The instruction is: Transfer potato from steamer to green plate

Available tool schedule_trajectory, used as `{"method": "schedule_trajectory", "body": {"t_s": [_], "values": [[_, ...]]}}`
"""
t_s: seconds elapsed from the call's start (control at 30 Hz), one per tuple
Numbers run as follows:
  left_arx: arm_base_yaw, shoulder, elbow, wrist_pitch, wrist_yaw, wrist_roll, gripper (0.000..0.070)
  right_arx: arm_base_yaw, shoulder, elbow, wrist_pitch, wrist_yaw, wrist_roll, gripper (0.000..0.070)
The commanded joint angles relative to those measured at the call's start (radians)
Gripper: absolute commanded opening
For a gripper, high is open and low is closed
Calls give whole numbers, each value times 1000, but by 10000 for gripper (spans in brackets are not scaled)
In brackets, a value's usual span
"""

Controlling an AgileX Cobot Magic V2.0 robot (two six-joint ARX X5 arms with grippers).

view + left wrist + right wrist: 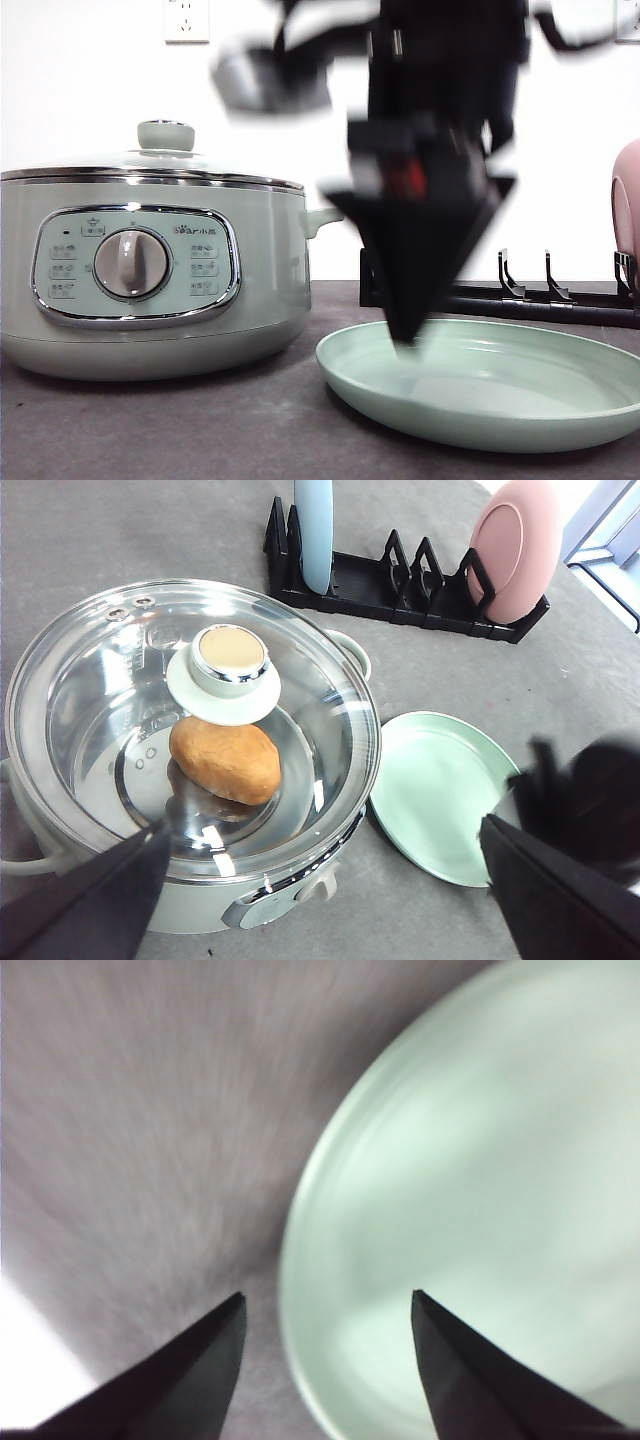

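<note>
Potato (225,760) lies inside the steamer (150,280), on the pot floor under the closed glass lid (190,720). Green plate (480,385) sits on the grey table (150,430) just right of the steamer, nothing on it. Right gripper (328,1305) hangs blurred over the plate's near-left rim, fingers spread, holding nothing. Left gripper (325,855) hovers above steamer and plate, fingers wide apart, nothing held. Black dish rack (400,590) behind holds a blue plate (313,530) and a pink plate (515,545) upright.
</note>
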Motion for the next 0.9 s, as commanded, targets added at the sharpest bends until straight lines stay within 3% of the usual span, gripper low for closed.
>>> {"method": "schedule_trajectory", "body": {"t_s": [0.0, 0.17, 0.27, 0.4, 0.63, 0.87], "values": [[-3, 6, 22, 7, 2, 6, 632, 0, -35, 41, 6, 1, 0, 329], [-3, 6, 22, 7, 2, 6, 632, -53, -147, 111, 13, -28, -10, 329], [-3, 6, 22, 7, 2, 5, 632, -102, -202, 156, 39, -99, -15, 329], [-3, 6, 22, 7, 2, 5, 632, -180, -259, 210, 99, -262, -14, 329], [-3, 6, 22, 7, 2, 2, 632, -298, -302, 245, 157, -629, -8, 329], [-3, 6, 22, 7, 2, -1, 632, -315, -303, 244, 139, -651, -11, 329]]}}
